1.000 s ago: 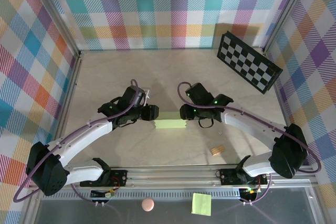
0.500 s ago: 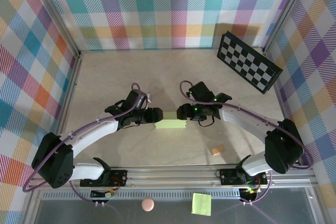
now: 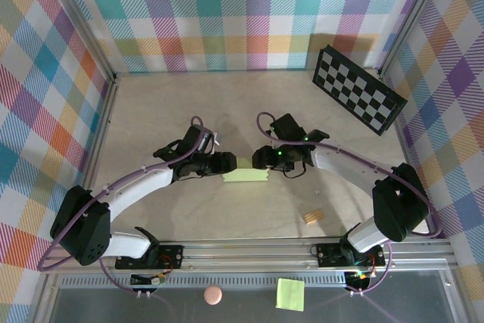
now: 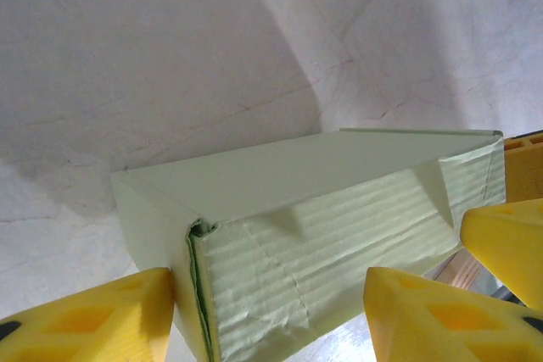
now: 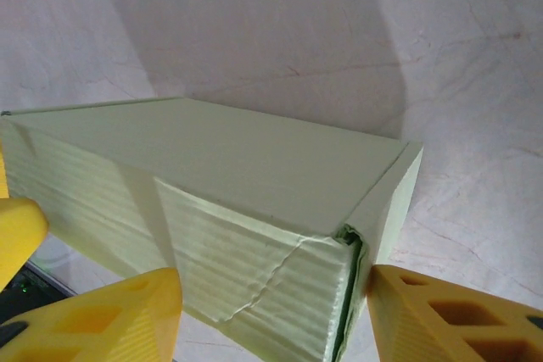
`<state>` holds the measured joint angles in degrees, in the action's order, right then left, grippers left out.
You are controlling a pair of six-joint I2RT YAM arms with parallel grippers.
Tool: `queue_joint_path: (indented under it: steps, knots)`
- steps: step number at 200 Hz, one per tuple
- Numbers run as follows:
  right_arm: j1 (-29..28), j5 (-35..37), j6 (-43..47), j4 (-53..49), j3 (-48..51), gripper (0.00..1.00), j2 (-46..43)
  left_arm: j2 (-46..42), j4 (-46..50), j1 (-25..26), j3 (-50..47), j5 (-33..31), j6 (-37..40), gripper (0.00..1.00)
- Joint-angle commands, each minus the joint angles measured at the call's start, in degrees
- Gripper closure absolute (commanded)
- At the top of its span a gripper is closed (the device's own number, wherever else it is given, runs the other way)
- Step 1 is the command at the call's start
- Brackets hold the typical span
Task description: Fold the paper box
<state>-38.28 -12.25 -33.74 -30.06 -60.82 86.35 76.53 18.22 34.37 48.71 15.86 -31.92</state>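
Seen from above, the light is bright and even, with only faint, soft shadows around the 2 arms. Close up, the left gripper's [image 4: 267,320] yellow fingertips [image 4: 85,320] blur near the lens, as do the right gripper's [image 5: 271,320] fingertips [image 5: 450,320]. The paper box [image 4: 322,209] just ahead of them is sharp. A broad soft shadow darkens the table [image 4: 407,40] beyond it.

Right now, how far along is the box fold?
Done: the paper box is a closed rectangular block on the table. In hand: the left gripper and right gripper sit at its opposite ends, yellow fingers either side of it; whether they clamp it is unclear. Left: the corner seam gapes slightly at each end, so the end flaps probably need pressing home.
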Motion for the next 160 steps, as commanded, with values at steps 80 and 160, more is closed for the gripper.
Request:
queue_joint_path:
  steps: [80, 160]
  knots:
    - [-0.5, 6.3, 13.4, 8.9, -7.7, 0.40, 5.3, 7.6, -8.1, -0.1, 10.6, -5.9, 16.5, 0.38]
    - [-3.1, 2.5, 9.6, 14.0, 0.6, 0.35, 3.2, 5.9, -20.5, 0.3, -3.1, 2.7, 11.3, 0.38]
